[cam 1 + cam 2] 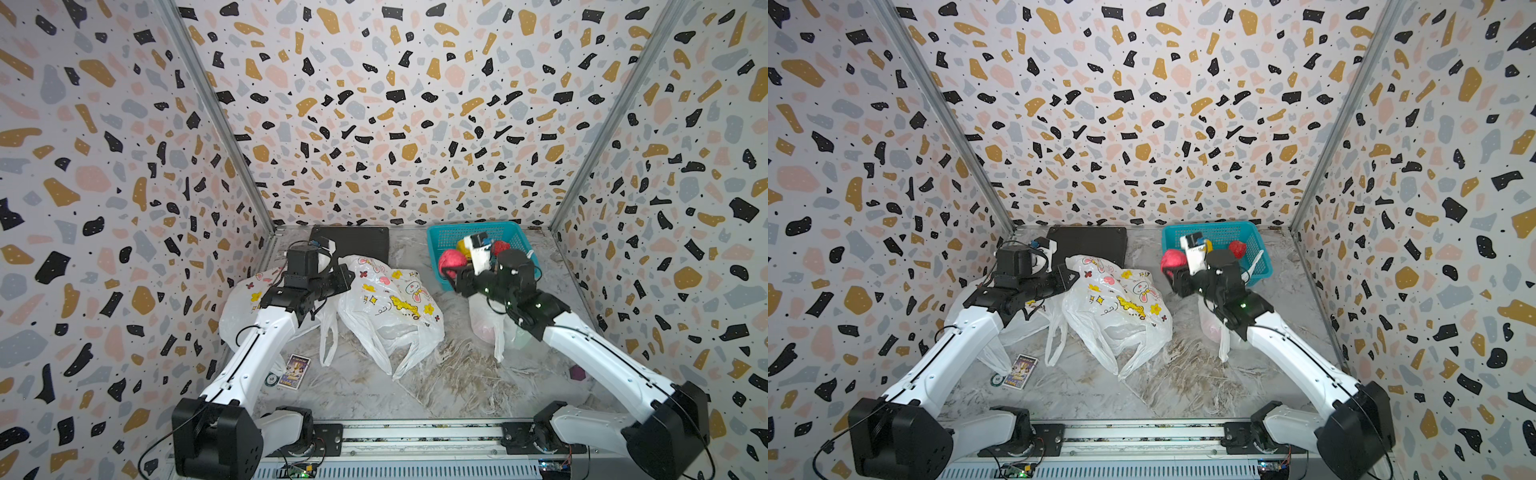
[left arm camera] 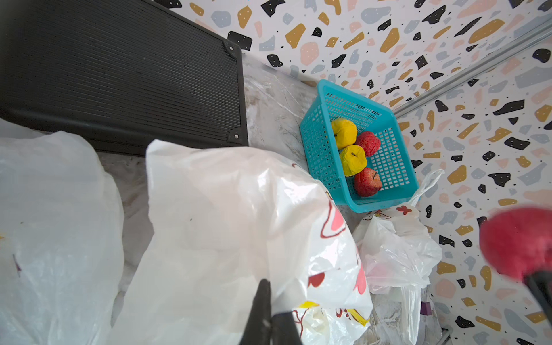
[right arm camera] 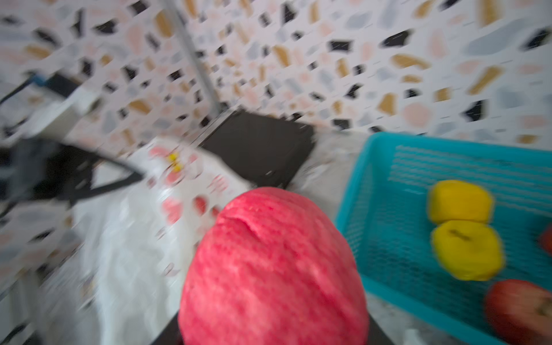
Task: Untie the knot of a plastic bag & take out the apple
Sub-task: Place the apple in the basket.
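Note:
A red apple is held off the table by my right gripper, which is shut on it just left of the teal basket. The same apple shows blurred in the left wrist view. The white cartoon-print plastic bag lies mid-table with its handles loose; no knot shows. My left gripper is shut on a fold of this bag at its far left side.
The basket holds two yellow and two red apples. A black ribbed panel lies at the back. A white bag sits under the left arm, a clear bag under the right. A card lies front left.

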You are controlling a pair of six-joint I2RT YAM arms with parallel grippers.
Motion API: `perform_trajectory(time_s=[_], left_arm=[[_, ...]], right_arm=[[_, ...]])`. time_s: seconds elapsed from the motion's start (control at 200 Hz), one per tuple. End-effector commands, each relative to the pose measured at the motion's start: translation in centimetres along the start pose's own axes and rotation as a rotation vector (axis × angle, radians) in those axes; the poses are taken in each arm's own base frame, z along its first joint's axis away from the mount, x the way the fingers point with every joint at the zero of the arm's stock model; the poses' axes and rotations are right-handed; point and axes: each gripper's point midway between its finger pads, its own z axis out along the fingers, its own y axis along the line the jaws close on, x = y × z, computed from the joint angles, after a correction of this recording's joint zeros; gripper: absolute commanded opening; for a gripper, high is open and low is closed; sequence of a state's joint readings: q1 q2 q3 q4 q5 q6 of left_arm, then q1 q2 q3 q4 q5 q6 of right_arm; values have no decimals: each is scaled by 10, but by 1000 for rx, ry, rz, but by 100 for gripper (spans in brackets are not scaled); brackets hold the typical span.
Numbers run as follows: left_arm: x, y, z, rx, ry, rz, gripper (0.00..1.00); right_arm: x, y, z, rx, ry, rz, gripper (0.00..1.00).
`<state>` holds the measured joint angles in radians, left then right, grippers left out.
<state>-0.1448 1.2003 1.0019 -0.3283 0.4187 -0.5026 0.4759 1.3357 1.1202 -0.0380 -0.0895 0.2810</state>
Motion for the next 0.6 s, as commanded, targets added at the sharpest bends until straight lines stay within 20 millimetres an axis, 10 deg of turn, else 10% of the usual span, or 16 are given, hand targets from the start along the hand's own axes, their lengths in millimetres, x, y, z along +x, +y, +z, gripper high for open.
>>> perform_trajectory(time_s=[0.0,0.12,0.28,0.596], left_arm=[[-6,-10,-5,47,-32,-2,0],[-4,-8,-1,50,-26,-6,0],[0,-5,5,54,-8,-7,0],[2,-1,13,55,6,-14,0]], right_arm=[[41,-90,52,347,212,55,30],[60,-115,104,332,353,91,38],[70,-111,113,283,433,108,99],[108,-14,48,16,375,95,100]])
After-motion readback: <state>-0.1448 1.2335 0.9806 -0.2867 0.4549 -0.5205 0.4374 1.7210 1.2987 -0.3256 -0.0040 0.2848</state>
